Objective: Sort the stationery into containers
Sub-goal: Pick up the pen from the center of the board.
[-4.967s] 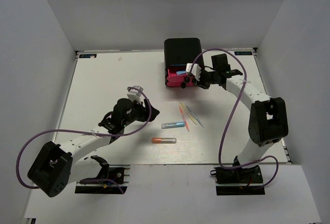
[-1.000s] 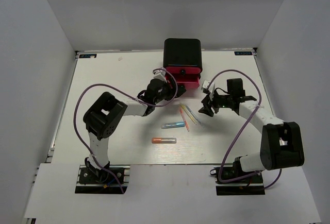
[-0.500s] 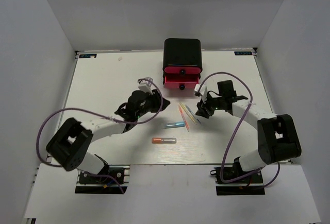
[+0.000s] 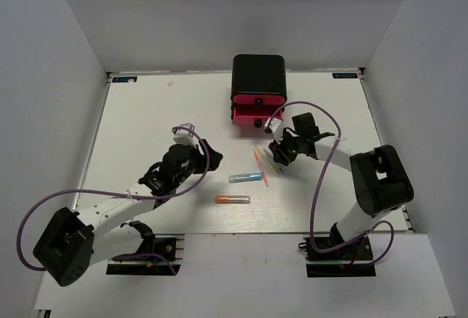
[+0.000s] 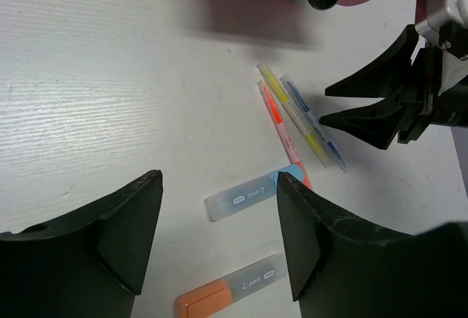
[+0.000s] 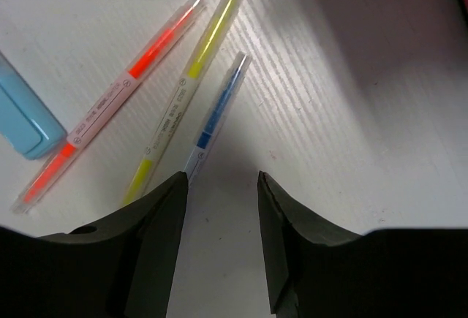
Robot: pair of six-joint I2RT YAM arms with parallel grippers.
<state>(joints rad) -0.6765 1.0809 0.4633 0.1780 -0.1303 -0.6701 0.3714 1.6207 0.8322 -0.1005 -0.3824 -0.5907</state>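
Surface: white table (image 4: 146, 113), grey walls (image 4: 66, 40) around it.
Right fingers (image 6: 153, 245): moderately parted and empty; the right gripper (image 6: 219, 180) is low over the sticks.
Sticks: the pale-blue stick (image 6: 216, 113) ends at one fingertip; whether it touches, I cannot tell. The yellow stick (image 6: 190, 91) and pink stick (image 6: 117, 99) lie beside it, to its left.
Left fingers (image 5: 117, 230): spread wide, holding nothing; the left gripper (image 5: 217, 183) hangs over bare table, left of the blue tube (image 5: 248, 195).
Tubes: the orange tube (image 4: 232, 199) lies nearer than the blue one.
Containers: pink drawers (image 4: 257, 113) in a black box (image 4: 258, 77), far centre.
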